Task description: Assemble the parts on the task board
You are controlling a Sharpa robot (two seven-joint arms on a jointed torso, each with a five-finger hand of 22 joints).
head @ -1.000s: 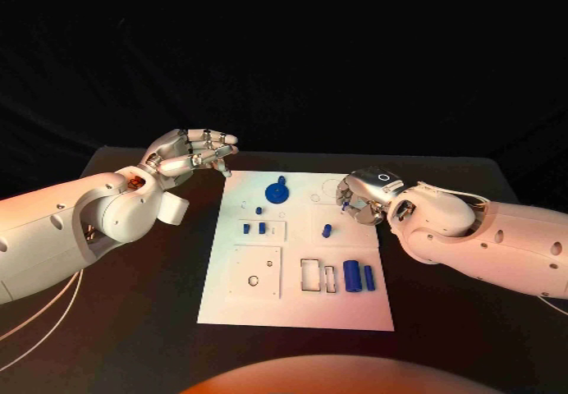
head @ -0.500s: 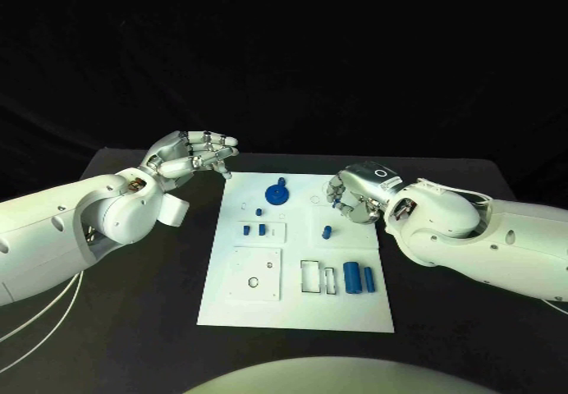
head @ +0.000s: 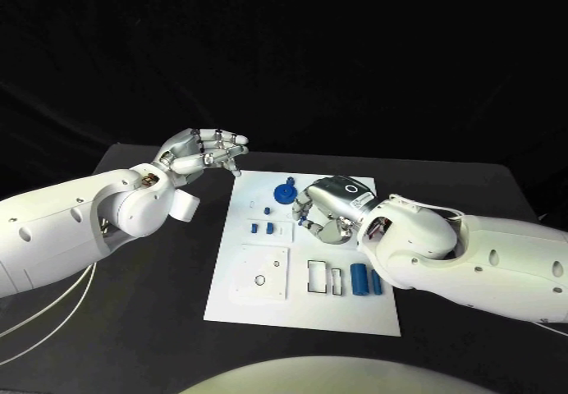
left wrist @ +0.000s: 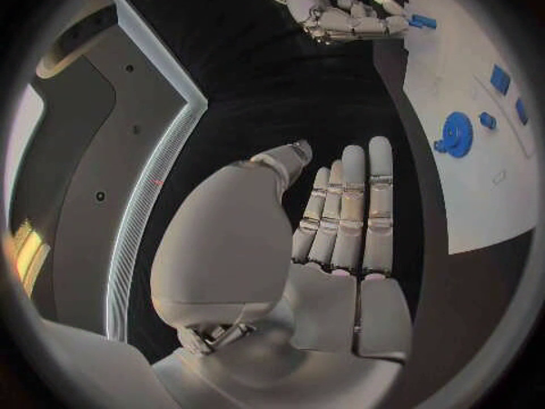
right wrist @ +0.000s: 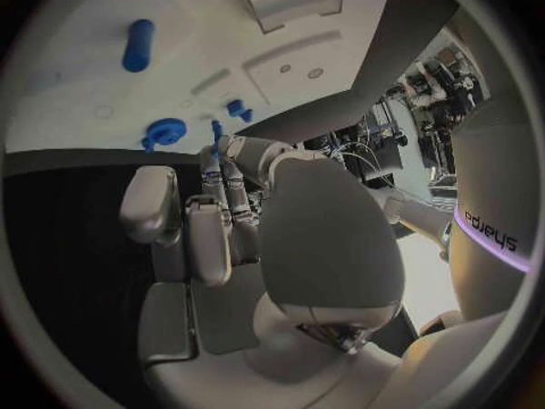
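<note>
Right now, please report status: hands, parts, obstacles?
Left robot hand open, beside task board. Right robot hand pinches a small blue part above the board. No obstacle seen.

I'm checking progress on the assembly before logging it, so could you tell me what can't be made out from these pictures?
- Head view: the right hand covers the task board's middle; what lies beneath is hidden.
- Right wrist view: a small blue part sits at the fingertips; whether it is pinched is unclear.
- Head view: the left hand is curled beyond the board's corner; its inside is hidden.
- Board markings: too small to read.
</note>
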